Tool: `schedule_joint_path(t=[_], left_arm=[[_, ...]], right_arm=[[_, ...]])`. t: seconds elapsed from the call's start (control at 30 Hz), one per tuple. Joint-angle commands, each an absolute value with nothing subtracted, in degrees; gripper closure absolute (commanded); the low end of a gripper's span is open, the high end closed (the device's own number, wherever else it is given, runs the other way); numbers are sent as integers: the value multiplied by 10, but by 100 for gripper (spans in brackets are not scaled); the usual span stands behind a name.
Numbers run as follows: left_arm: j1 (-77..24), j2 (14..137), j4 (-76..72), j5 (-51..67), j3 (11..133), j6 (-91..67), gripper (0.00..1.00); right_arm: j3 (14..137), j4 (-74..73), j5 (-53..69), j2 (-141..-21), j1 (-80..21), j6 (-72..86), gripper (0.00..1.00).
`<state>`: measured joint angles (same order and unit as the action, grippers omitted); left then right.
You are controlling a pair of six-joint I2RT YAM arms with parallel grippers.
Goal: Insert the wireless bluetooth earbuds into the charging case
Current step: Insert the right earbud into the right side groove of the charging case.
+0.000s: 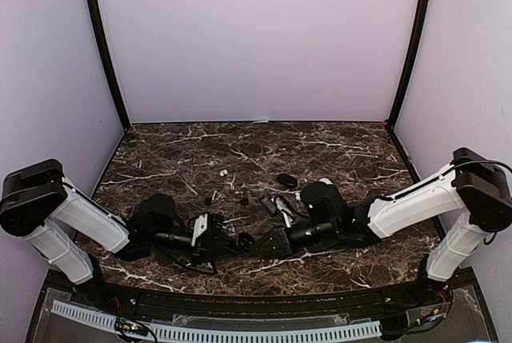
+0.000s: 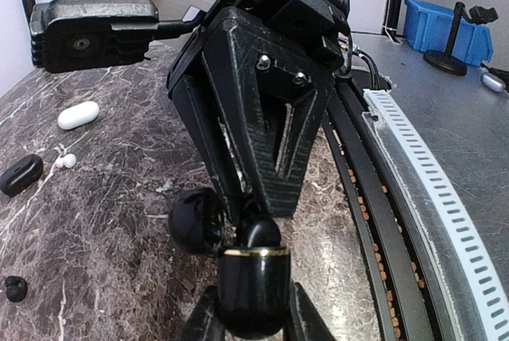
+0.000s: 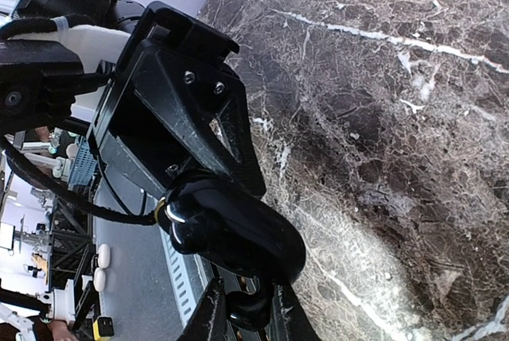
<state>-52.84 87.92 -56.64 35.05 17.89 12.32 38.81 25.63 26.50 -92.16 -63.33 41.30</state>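
My left gripper is shut on a glossy black charging case with a gold rim. The case's lid hangs open to the left. My right gripper faces it tip to tip and is shut on a black earbud. That earbud sits at the case's open mouth. The case also shows in the right wrist view, just above the right fingers. In the top view the case is a small dark shape between the two grippers.
A white case, two white earbuds, a closed black case and a loose black earbud lie on the marble table. From above, a white earbud and a black case lie farther back. The table's front rail is close.
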Motion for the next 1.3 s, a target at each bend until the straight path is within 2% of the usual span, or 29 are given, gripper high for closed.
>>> schedule_joint_path(t=[0.0,0.43,0.7,0.87,1.07,1.27], left_arm=[[-538,868,-565,348,199,141,93],[-557,876,-540,327,210,161,93],[-562,876,-538,325,211,164,93],[-562,875,-541,328,212,160,93],[-562,876,-546,328,211,151,93],[-562,878,-545,328,214,147,93]], right_arm=[[406,244,254,-929,-641,420,97],[414,263,270,-952,-648,427,96],[411,281,278,-955,-650,430,91],[404,298,283,-945,-649,432,83],[395,292,273,-922,-650,425,66],[385,285,261,-892,-650,422,63]])
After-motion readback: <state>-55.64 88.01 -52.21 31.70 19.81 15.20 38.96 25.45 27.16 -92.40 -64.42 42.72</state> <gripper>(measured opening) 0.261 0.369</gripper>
